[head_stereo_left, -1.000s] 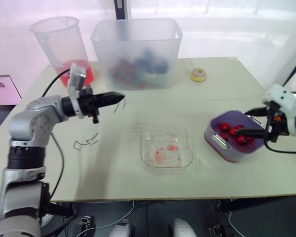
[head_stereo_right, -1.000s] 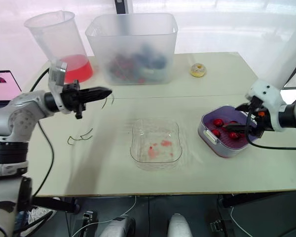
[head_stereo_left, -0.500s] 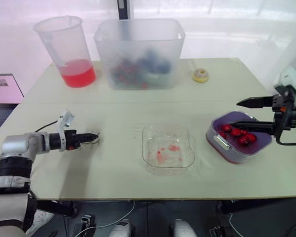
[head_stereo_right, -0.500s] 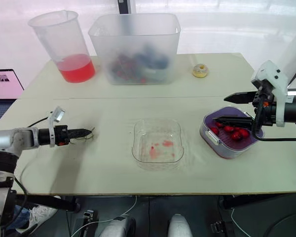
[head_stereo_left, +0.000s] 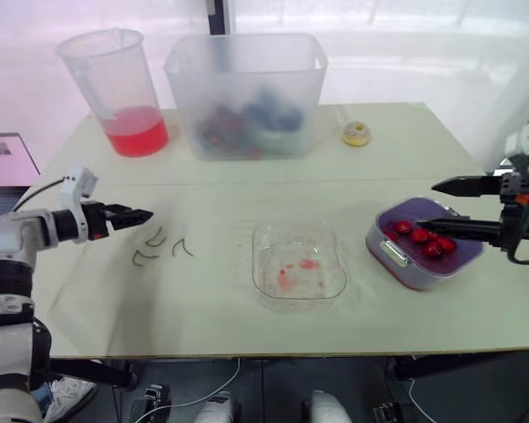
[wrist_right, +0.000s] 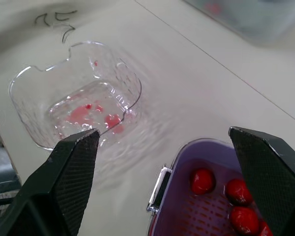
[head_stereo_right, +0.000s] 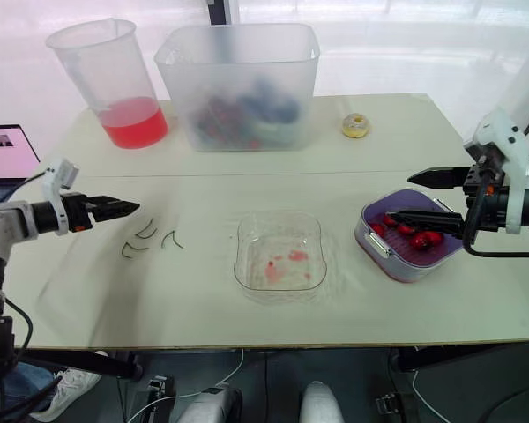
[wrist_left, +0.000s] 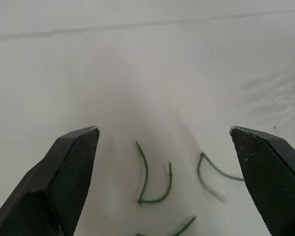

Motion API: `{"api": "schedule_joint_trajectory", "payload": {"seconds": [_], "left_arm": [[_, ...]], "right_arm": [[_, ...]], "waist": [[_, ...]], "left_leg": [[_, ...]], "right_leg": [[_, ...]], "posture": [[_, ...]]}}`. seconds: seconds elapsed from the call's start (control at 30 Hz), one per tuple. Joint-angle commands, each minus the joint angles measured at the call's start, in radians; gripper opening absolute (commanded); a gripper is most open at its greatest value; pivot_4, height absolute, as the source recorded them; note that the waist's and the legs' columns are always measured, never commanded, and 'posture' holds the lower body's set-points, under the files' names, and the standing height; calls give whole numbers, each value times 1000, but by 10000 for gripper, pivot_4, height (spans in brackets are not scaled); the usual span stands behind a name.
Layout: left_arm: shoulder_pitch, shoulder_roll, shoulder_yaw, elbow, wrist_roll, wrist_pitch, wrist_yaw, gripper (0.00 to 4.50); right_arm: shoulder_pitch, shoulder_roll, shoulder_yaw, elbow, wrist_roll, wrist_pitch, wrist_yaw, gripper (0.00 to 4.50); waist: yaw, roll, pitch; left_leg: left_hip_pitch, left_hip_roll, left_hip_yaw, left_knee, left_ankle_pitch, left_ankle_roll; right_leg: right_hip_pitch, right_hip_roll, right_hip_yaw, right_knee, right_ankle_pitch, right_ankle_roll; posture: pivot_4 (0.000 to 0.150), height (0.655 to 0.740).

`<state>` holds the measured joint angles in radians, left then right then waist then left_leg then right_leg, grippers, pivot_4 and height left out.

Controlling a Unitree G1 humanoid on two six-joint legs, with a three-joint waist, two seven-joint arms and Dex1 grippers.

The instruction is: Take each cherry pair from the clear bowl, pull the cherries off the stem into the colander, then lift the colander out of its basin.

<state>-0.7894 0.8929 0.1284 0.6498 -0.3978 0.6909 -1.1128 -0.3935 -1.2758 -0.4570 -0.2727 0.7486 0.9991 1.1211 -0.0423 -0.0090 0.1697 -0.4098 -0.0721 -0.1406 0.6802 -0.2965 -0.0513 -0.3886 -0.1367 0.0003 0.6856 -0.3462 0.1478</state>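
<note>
Left gripper (head_stereo_left: 146, 214) hovers low over the table (head_stereo_left: 273, 189) at the left side, fingers spread wide, nothing in them. Loose green stems (head_stereo_left: 160, 241) lie on the table just ahead of its tips; in the left wrist view they sit between the two fingers (wrist_left: 73, 169), apart from both.

Clear bowl (head_stereo_left: 263, 236) sits mid-table, upright, with red juice smears on its bottom.

Purple colander (head_stereo_left: 383, 231) sits seated in its basin (head_stereo_left: 398, 271) at the right side of the table. Red cherries (head_stereo_left: 422, 236) lie loose in the colander, clustered in its middle and left.

Right gripper (head_stereo_left: 428, 204) reaches in from the right, opened wide and empty. Upper finger is above the colander's far rim, lower finger lies over the cherries; can't tell if it touches them.

At the back of the table: pitcher (head_stereo_left: 115, 84) with red liquid, frosted bin (head_stereo_left: 247, 92) beside it, small doughnut-shaped item (head_stereo_left: 355, 134) to the right of the bin.
</note>
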Motion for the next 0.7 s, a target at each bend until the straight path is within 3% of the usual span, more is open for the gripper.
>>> {"api": "schedule_joint_trajectory", "payload": {"seconds": [0.03,0.2,0.37,0.57,0.7], "left_arm": [[-10,16,25,-105,-40,11,-58,44414],[7,13,28,-322,-133,-31,-232,44414],[-8,11,-17,-563,-272,58,-394,44414],[-54,-89,-88,-539,-143,-230,-390,44414],[-62,-112,-104,-520,-148,-273,-436,44414]], "right_arm": [[-15,-29,-48,-31,31,27,-16,45000],[45,-62,-103,-80,33,96,-19,45000],[171,-44,-266,-241,49,226,-38,45000],[330,25,-396,-423,-50,339,-190,45000],[315,30,-390,-475,-21,496,-264,45000]], "waist": [[3,0,0],[2,0,0],[1,0,0],[7,0,0],[3,0,0]], "left_leg": [[0,0,0,0,0,0],[0,0,0,0,0,0],[0,0,1,0,0,0],[0,0,2,2,0,0],[0,0,2,2,0,0]], "right_leg": [[0,0,0,0,0,0],[0,0,0,0,0,0],[1,0,0,-1,0,0],[3,0,0,-1,0,0],[3,1,-1,-1,0,0]], "posture": [[1500,7400],[1500,7400],[1500,7400],[1500,7400],[1500,7400]]}}
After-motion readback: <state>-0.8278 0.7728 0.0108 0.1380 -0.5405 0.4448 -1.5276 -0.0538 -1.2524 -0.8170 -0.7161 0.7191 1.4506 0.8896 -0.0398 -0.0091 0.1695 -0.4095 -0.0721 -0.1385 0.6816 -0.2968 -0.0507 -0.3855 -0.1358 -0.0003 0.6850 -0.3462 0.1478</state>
